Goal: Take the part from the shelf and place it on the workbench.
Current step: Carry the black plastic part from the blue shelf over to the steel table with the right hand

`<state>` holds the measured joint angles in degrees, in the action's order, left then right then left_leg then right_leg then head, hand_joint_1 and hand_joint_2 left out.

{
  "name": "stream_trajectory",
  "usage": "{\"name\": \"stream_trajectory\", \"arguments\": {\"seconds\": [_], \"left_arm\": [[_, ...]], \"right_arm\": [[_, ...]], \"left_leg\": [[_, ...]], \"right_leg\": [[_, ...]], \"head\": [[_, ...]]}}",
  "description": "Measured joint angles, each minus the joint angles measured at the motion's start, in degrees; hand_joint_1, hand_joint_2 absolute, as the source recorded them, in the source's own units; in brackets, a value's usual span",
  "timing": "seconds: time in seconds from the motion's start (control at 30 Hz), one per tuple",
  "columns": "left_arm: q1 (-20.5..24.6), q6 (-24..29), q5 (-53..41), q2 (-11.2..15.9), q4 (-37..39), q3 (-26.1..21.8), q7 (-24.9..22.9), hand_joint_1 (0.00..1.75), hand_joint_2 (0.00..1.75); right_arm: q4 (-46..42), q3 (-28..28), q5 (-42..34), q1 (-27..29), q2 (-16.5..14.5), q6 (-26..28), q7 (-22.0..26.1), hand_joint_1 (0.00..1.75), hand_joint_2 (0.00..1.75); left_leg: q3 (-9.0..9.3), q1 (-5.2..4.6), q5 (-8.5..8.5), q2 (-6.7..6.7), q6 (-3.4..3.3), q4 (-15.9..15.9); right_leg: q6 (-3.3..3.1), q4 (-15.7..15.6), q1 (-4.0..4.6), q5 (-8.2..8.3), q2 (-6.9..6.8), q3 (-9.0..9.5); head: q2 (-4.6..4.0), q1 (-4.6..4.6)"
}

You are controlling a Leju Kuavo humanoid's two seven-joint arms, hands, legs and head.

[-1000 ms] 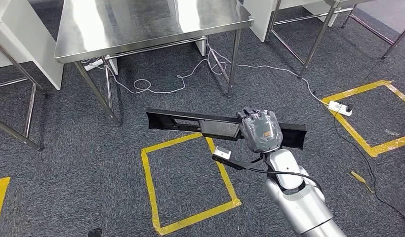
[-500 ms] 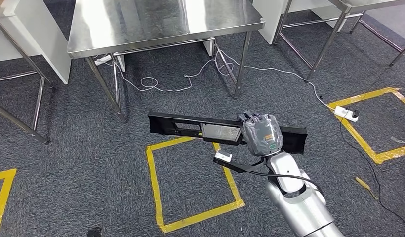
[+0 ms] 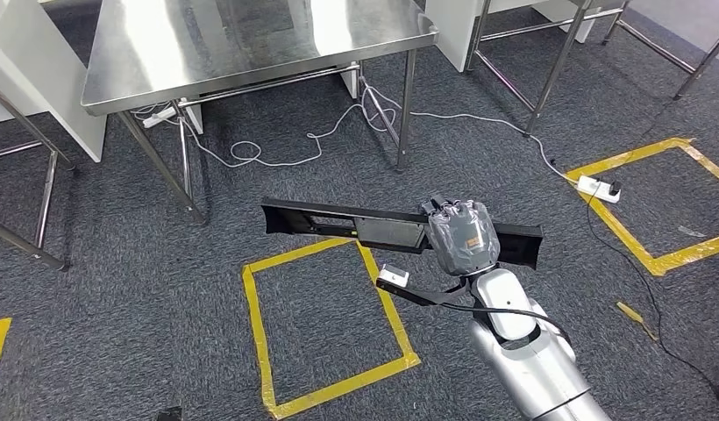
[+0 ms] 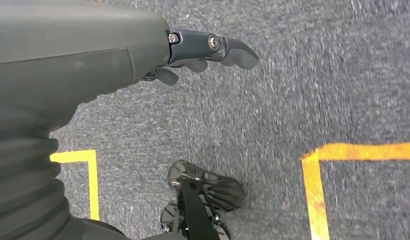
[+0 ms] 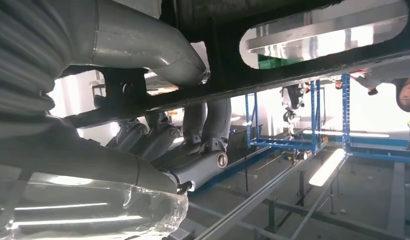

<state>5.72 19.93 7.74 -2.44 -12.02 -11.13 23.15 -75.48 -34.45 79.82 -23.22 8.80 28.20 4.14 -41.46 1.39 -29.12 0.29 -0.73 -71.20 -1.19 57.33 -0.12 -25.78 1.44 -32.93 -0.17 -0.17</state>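
My right hand (image 3: pixel 462 235) grips the long black part (image 3: pixel 356 225) level, carrying it toward the steel table (image 3: pixel 163 61); my left hand (image 4: pixel 203 50) hangs empty, fingers apart.

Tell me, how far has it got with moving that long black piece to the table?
Picking up looks done: the right hand grips the long black part and carries it level above the carpet. The steel workbench stands ahead, its top bare here. Left: reach it and set the part down. The left hand hangs free.
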Motion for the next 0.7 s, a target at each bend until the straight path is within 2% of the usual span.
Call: {"name": "stream_trajectory", "arguments": {"seconds": [0.03,0.07,0.1,0.13,0.2,0.27,0.3,0.37,0.4,0.43,0.47,0.5,0.53,0.57,0.6,0.63,0.7], "left_arm": [[-0.02,-0.03,0.0,0.09,0.0,-0.01,0.0,0.0,1.75],[-0.03,-0.05,0.0,0.22,0.01,-0.03,-0.01,0.0,1.75],[-0.01,-0.06,-0.01,0.36,0.01,-0.05,0.0,0.0,1.75],[0.02,-0.07,-0.01,0.5,0.01,-0.09,0.0,0.0,1.75],[0.08,-0.07,-0.02,0.6,-0.01,-0.14,0.01,0.0,1.75],[0.09,-0.07,-0.03,0.58,-0.02,-0.17,0.01,0.0,1.75],[0.12,-0.07,-0.03,0.53,-0.02,-0.16,0.01,0.0,1.75],[0.16,-0.12,-0.05,0.37,-0.02,-0.16,0.0,0.0,1.75],[0.18,-0.14,-0.05,0.27,-0.02,-0.15,-0.01,0.0,1.75],[0.16,-0.16,-0.07,0.14,-0.02,-0.15,-0.03,0.0,1.75],[0.13,-0.15,-0.08,0.02,-0.01,-0.15,-0.05,0.0,1.75],[0.1,-0.14,-0.09,-0.08,-0.01,-0.15,-0.07,0.0,1.75],[0.08,-0.14,-0.1,-0.14,0.0,-0.15,-0.09,0.0,1.75],[0.07,-0.13,-0.1,-0.05,0.0,-0.17,-0.09,0.0,1.75],[0.09,-0.13,-0.11,0.03,0.0,-0.19,-0.09,0.0,1.75],[0.11,-0.13,-0.11,0.12,0.0,-0.21,-0.08,0.0,1.75],[0.08,-0.14,-0.1,0.17,0.0,-0.24,-0.07,0.0,1.75]], "right_arm": [[-0.01,0.0,0.0,-0.03,-0.04,0.0,0.0,1.75,1.75],[-0.02,-0.01,0.0,-0.11,-0.09,0.0,-0.01,1.75,1.75],[-0.01,-0.01,0.01,-0.18,-0.13,-0.01,-0.01,1.75,1.75],[0.0,-0.02,0.01,-0.2,-0.15,-0.01,-0.03,1.75,1.75],[-0.02,-0.02,0.03,-0.18,-0.18,-0.02,-0.05,1.75,1.75],[-0.11,0.07,0.05,-0.18,-0.15,-0.01,-0.08,1.75,1.75],[-0.15,0.1,0.05,-0.31,-0.1,-0.01,-0.1,1.75,1.75],[-0.15,0.11,0.03,-0.54,0.03,-0.02,-0.12,1.75,1.75],[-0.13,0.1,0.01,-0.53,0.09,-0.03,-0.12,1.75,1.75],[-0.09,0.09,0.0,-0.43,0.13,-0.03,-0.12,1.75,1.75],[-0.06,0.09,0.01,-0.33,0.15,-0.04,-0.12,1.75,1.75],[-0.03,0.09,0.01,-0.28,0.16,-0.04,-0.12,1.75,1.75],[-0.01,0.09,0.02,-0.29,0.17,-0.04,-0.12,1.75,1.75],[0.02,0.09,0.03,-0.35,0.19,-0.05,-0.12,1.75,1.75],[0.07,0.07,0.04,-0.4,0.17,-0.05,-0.12,1.75,1.75],[0.12,0.06,0.05,-0.41,0.14,-0.06,-0.13,1.75,1.75],[0.2,0.05,0.08,-0.34,0.07,-0.07,-0.14,1.75,1.75]], "left_leg": [[1.63,-0.51,2.46,-0.26,-1.11,4.02],[3.29,-0.96,4.21,-0.4,-2.23,7.59],[4.56,-1.45,5.29,-0.54,-3.16,10.38],[5.18,-1.87,5.51,-0.62,-3.77,11.74],[5.79,-2.35,5.43,-0.54,-4.18,12.89],[7.31,-2.04,6.02,-0.37,-4.35,15.03],[8.08,-1.75,6.3,-0.28,-4.42,16.03],[8.8,-1.4,6.28,-0.17,-4.24,16.74],[8.91,-1.32,6.08,-0.16,-3.99,16.73],[9.04,-1.21,5.83,-0.16,-3.66,16.7],[9.22,-1.04,5.56,-0.18,-3.29,16.64],[9.46,-0.8,5.22,-0.2,-2.8,16.48],[9.7,-0.54,4.73,-0.22,-2.18,16.13],[9.83,-0.4,4.14,-0.22,-1.47,15.64],[9.83,-0.37,3.54,-0.2,-0.81,15.03],[9.77,-0.42,3.03,-0.17,-0.27,14.57],[9.76,-0.39,2.5,0.01,0.29,14.29]], "right_leg": [[-0.23,-0.06,0.17,-0.17,0.2,0.32],[-0.36,-0.14,0.43,-0.32,0.37,0.54],[-0.4,-0.22,0.4,-0.43,0.49,0.65],[-0.28,-0.31,0.2,-0.51,0.56,0.64],[0.22,-0.78,-0.04,-0.54,0.61,0.78],[0.44,-0.37,0.14,-0.88,0.15,0.63],[0.42,1.3,0.24,-1.53,-0.11,-0.23],[0.51,8.16,-0.17,-3.81,-0.46,-4.23],[0.8,11.95,-0.53,-4.82,-0.52,-6.64],[1.32,14.3,-0.93,-5.15,-0.62,-8.44],[2.07,14.42,-1.35,-4.52,-0.76,-9.09],[2.99,12.37,-1.81,-3.05,-0.98,-8.58],[4.01,8.32,-2.32,-0.94,-1.36,-6.93],[4.71,4.65,-2.61,0.75,-1.78,-5.21],[4.9,1.79,-2.73,1.84,-1.99,-3.82],[4.64,0.26,-2.77,2.26,-2.1,-2.99],[3.34,0.22,-2.43,1.82,-1.72,-2.84]], "head": [[0.0,0.02],[0.0,0.27],[0.0,0.46],[0.0,0.52],[0.0,0.34],[0.0,0.29],[0.0,0.39],[0.0,0.55],[0.0,0.56],[0.0,0.56],[0.0,0.56],[0.0,0.57],[0.0,0.58],[0.0,0.67],[0.0,0.81],[0.0,0.81],[0.0,0.64]]}}
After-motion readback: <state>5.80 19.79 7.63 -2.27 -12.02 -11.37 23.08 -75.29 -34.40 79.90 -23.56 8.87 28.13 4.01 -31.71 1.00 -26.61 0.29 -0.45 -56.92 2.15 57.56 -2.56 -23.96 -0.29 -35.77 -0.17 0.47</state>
